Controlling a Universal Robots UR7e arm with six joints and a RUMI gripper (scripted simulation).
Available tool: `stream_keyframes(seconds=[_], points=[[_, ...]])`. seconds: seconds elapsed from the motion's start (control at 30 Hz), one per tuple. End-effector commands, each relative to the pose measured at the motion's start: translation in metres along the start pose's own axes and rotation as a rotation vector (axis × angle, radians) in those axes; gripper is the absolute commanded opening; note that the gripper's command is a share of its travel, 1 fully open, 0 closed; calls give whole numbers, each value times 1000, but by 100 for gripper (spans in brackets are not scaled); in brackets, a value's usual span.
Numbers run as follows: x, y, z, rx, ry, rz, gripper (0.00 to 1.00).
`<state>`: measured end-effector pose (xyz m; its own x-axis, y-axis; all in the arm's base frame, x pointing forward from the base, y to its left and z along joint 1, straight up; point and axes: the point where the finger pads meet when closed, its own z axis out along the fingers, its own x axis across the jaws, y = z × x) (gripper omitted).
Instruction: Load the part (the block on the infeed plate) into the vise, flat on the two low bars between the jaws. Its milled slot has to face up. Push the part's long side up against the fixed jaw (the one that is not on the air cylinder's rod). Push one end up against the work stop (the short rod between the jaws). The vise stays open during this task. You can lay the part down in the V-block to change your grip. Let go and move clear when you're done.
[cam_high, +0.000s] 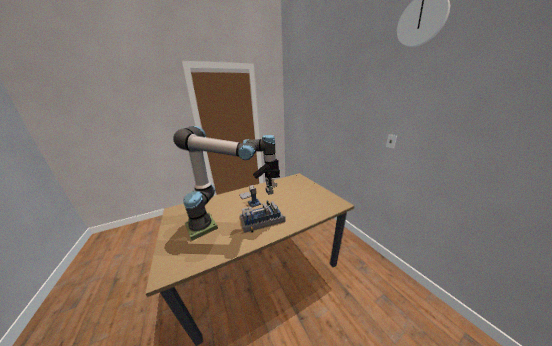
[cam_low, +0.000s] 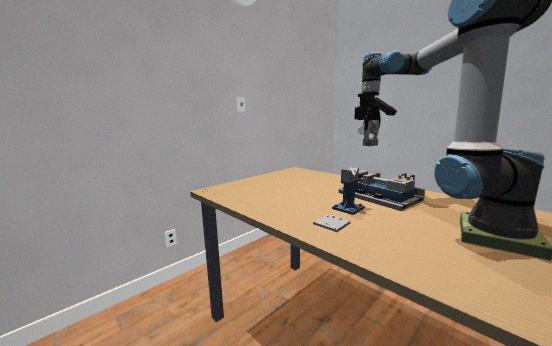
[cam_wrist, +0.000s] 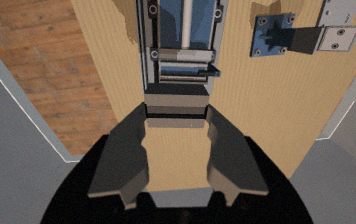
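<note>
High above a wooden table (cam_high: 315, 200) (cam_low: 270, 200) (cam_wrist: 240, 130), a Universal Robots arm (cam_high: 215, 145) (cam_low: 484, 90) holds the gray part (cam_high: 268, 192) (cam_low: 370, 143) (cam_wrist: 176, 123) in its gripper (cam_high: 270, 188) (cam_low: 370, 140) (cam_wrist: 175, 104), the two jaws pinching the block from opposite sides. The wrist view shows the part spanning from one fingertip to the other, a darker band running across it between paler strips; whether that band is the milled slot cannot be told for certain. The block hangs in the air, well apart from the vise (cam_high: 262, 218) (cam_low: 387, 191) (cam_wrist: 150, 67), which sits on the table with its blue body and gray top parts. Just beside the vise, a V-block (cam_high: 253, 189) (cam_low: 348, 175) (cam_wrist: 304, 40) stands on a blue pedestal (cam_high: 254, 200) (cam_low: 348, 194) (cam_wrist: 259, 46), with nothing lying in its notch. Near the foot of the pedestal, the flat infeed plate (cam_high: 244, 196) (cam_low: 331, 223) (cam_wrist: 339, 11) lies bare on the tabletop. The arm rises from a green base plate (cam_high: 193, 235) (cam_low: 468, 235) at the other end of the table, its forearm reaching out past the vise and its wrist pointing down. Behind the table, a brown door (cam_high: 222, 110) is set in a white frame, and a round clock (cam_high: 430, 22) hangs on the gray wall.
</note>
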<state>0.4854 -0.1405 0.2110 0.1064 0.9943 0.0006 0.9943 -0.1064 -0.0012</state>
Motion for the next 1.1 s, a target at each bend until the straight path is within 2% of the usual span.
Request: stream_keyframes(seconds=[0.0, 0.7, 1.07], points=[[0, 0, -1, -1, -1, 0, 0], [0, 0, 5, -1, 0, -1, 0], [0, 0, 18, -1, 0, -1, 0]])
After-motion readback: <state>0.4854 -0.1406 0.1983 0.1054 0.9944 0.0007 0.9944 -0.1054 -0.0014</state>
